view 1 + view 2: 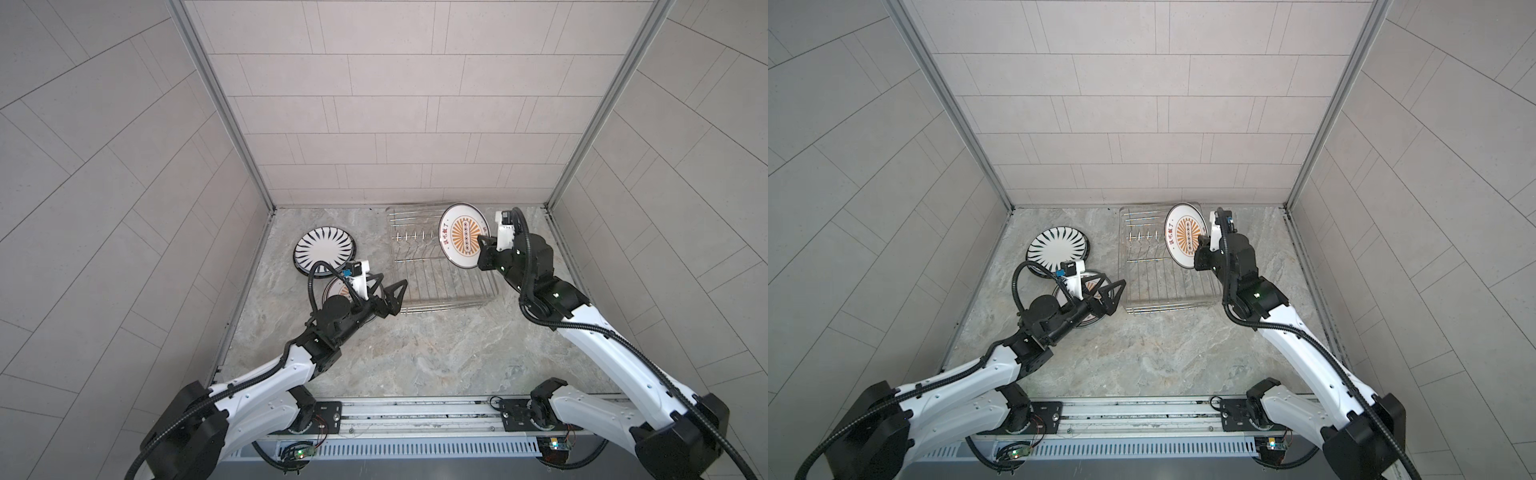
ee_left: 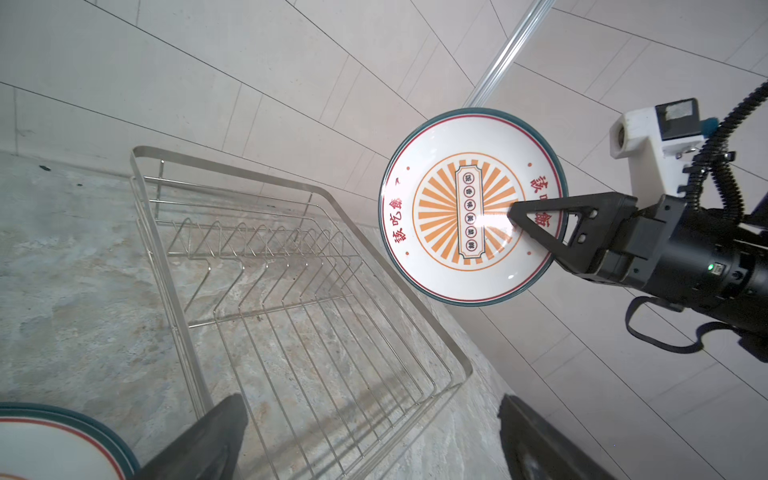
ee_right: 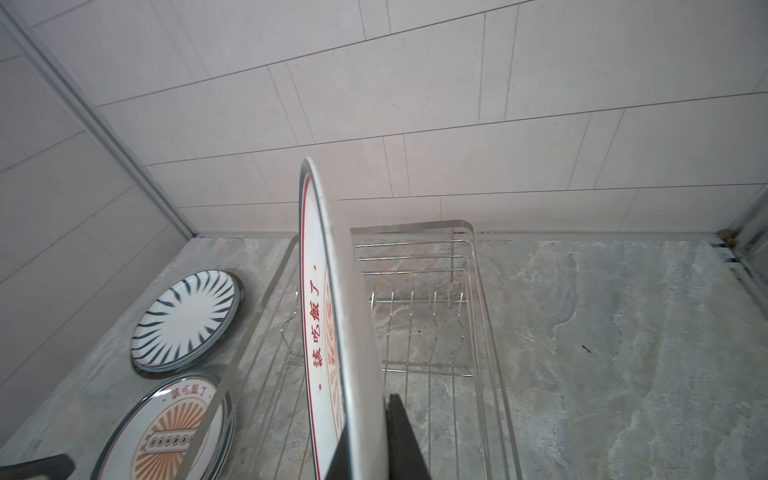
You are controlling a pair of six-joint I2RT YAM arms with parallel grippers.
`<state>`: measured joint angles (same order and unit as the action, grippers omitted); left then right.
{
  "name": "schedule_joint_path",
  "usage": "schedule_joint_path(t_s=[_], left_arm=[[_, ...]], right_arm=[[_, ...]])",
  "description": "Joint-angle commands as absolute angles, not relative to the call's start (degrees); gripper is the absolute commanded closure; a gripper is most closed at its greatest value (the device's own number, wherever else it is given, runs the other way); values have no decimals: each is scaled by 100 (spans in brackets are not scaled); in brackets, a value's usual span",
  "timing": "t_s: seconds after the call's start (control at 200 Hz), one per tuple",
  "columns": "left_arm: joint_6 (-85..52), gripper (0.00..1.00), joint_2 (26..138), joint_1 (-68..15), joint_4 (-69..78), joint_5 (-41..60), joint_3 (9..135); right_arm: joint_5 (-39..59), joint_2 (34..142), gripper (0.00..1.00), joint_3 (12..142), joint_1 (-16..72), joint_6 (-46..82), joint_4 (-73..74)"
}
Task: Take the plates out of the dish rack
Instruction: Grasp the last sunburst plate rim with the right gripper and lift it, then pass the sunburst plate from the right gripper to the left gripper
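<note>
Extraction step: my right gripper (image 1: 482,242) clamps the sunburst plate (image 1: 460,232), dish rack (image 1: 419,266) below; left gripper (image 1: 392,279) spread, empty. Next: lay it flat.

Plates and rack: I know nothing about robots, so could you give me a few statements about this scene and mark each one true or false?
1. The right gripper grips a sunburst plate by its edge. True.
2. Plates stand in the dish rack. False: its slots are empty, and the held plate is lifted above it.
3. The left gripper clamps a plate. False: it is open and holds nothing.
4. A striped plate lies on the table, left of the rack in both top views. True.
</note>
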<state>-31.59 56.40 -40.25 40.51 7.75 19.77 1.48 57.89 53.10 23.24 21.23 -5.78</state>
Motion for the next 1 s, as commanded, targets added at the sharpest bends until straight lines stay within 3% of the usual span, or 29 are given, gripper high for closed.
schedule_joint_path(t_s=[0.0, 0.315, 0.696, 0.926, 0.996], left_arm=[[-3257, 0, 5521, -4026, 4489, 1704, 1855], [-3532, 0, 5309, -4021, 5090, 1975, 1555], [-3864, 1, 5778, -4024, 5650, 1905, 1381], [-3902, 17, 5798, -4018, 6166, 1810, 977], [-3902, 34, 5732, -4025, 6176, 1710, 861]], right_arm=[[1347, 5281, 90, 5080, 2202, 2453, -264], [3238, 4658, 89, 4079, 2197, 3304, 857], [3240, 4554, 89, 3578, 2873, 3273, 1518], [3068, 4358, 90, 3149, 3094, 3029, 1627], [3023, 4193, 90, 3015, 3102, 2998, 1664]])
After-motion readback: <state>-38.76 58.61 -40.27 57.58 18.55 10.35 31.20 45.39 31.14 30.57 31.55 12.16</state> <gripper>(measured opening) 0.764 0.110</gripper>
